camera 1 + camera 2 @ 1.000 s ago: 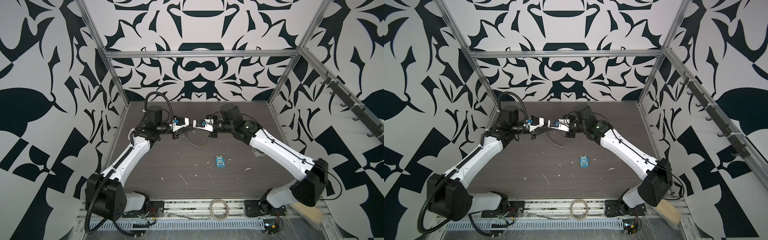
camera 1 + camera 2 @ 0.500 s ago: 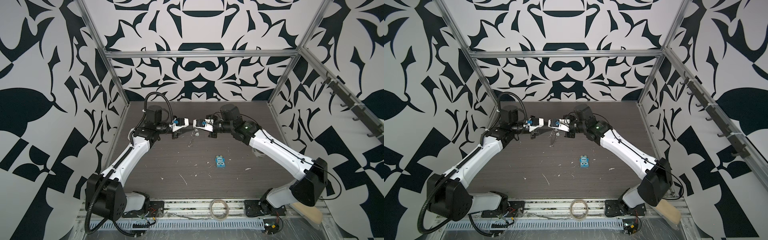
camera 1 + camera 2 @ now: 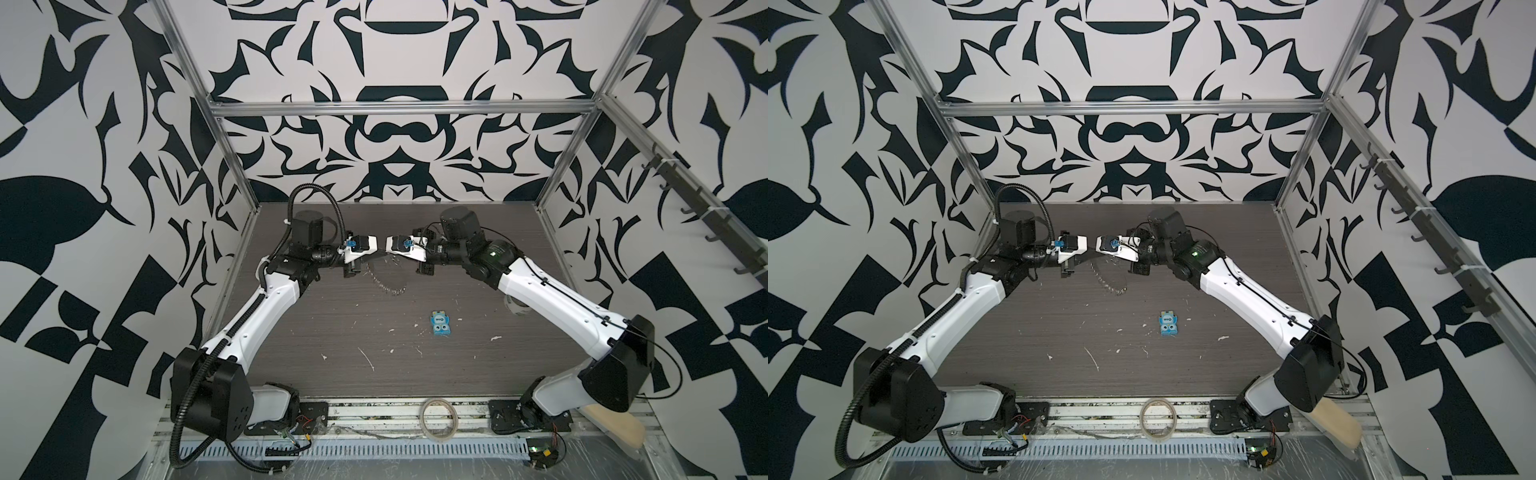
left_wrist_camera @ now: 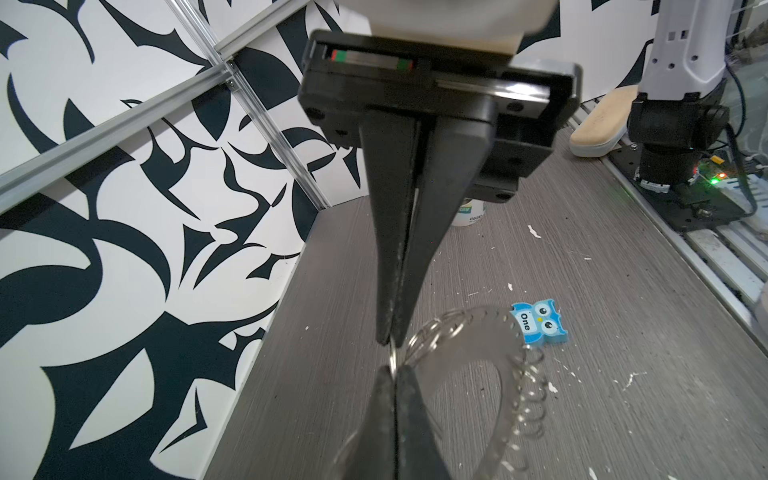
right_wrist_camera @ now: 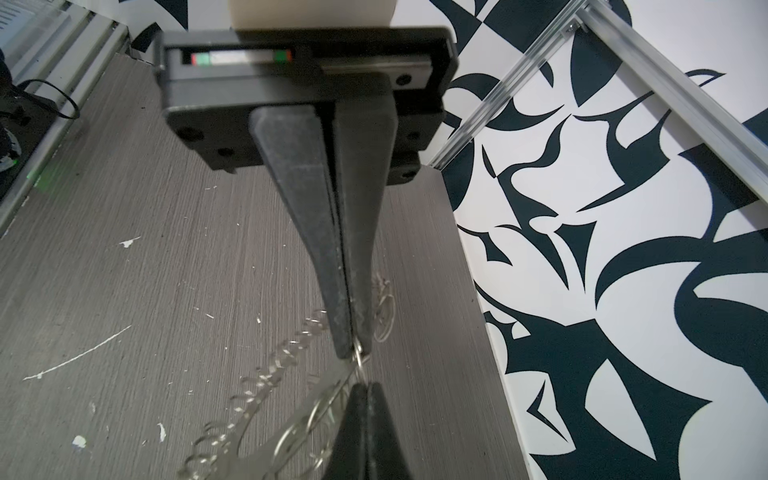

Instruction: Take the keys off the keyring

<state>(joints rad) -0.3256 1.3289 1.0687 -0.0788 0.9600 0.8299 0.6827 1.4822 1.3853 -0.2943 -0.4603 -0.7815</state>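
**State.** The left tool (image 4: pixel 391 340) has its fingers pressed together on a thin wire ring at the rim of the keyring (image 4: pixel 469 343). The right tool (image 5: pixel 354 351) meets it tip to tip. We see only a hairline slit between its fingers, with wire pinched at the tips, so we read it as clamped on the keyring too. The keyring hangs below the two tips, over the far middle of the surface (image 3: pixel 332 332), well apart from the blue owl piece (image 3: pixel 440 324).

**Risks.** Both holds sit at the extreme fingertips on thin wire. We expect the wire to slip out if the tools draw apart off-axis or too fast. The keyring would then swing from one tool or drop. A misdirected pull may bend the ring instead of parting its coils. Neighbouring rings crowd the pinch point and may snag.

**Not visible.** We cannot make out any key on the keyring. We cannot tell whether both tools hold the same ring. In both top views the pinch point is too small and dark to resolve. Both wrist views cut off part of the keyring and blur its rings. Whether its lower rim touches the surface, we cannot tell.
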